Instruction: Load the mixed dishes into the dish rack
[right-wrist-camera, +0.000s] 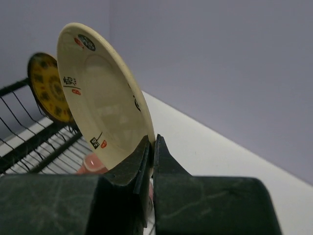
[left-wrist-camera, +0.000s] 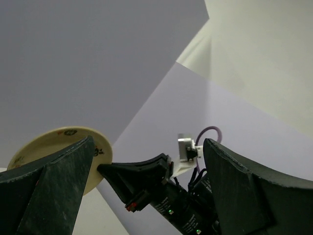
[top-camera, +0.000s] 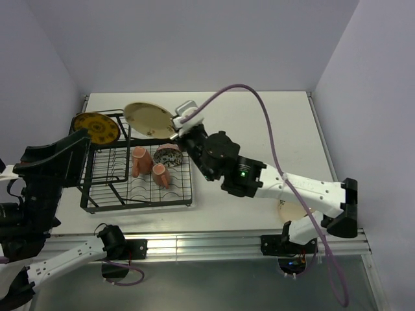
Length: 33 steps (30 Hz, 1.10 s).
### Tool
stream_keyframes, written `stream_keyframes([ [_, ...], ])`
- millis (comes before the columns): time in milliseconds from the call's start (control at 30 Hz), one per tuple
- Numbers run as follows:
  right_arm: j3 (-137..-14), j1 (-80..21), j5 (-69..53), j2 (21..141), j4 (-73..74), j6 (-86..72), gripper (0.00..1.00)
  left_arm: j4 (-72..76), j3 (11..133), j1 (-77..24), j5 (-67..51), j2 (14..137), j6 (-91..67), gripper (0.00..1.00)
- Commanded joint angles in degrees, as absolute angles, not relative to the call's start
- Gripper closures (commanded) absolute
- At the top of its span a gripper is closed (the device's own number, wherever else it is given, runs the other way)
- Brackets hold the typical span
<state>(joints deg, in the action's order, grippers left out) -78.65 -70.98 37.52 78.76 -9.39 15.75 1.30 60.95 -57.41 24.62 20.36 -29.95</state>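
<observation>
My right gripper [top-camera: 176,127] [right-wrist-camera: 152,143] is shut on the rim of a cream plate [top-camera: 149,118] [right-wrist-camera: 100,98], which it holds on edge above the far end of the black wire dish rack [top-camera: 175,197]. In the rack's far left corner a mustard-yellow plate [top-camera: 96,128] [right-wrist-camera: 46,85] stands upright. Two pinkish-orange mugs [top-camera: 141,162] and a small dark bowl [top-camera: 168,156] lie on the rack floor. At the rack's left side my left gripper [top-camera: 61,152] [left-wrist-camera: 146,149] hangs wide open and empty. Its view shows the cream plate [left-wrist-camera: 54,144].
Part of another cream plate [top-camera: 293,208] shows on the table under my right arm's rear link. White walls close the table at the back and on both sides. My purple cable [top-camera: 272,129] loops over the right half.
</observation>
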Motion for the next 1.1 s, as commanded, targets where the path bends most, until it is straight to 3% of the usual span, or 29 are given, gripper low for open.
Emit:
stream_keyframes([
  [0, -87.35, -70.58, 30.42, 83.48, -19.51, 25.92, 1.00, 0.18, 61.44, -57.48, 33.56, 18.55, -26.37, 0.01],
  [500, -101.77, -71.10, 13.29, 100.97, -16.88, 31.20, 1.00, 2.37, 60.56, -57.48, 37.35, 14.77, -21.80, 0.01],
  [1067, -113.45, -72.51, 11.16, 112.76, -10.90, 32.26, 1.00, 1.32, 59.94, -57.48, 37.97, 12.57, -23.29, 0.01],
])
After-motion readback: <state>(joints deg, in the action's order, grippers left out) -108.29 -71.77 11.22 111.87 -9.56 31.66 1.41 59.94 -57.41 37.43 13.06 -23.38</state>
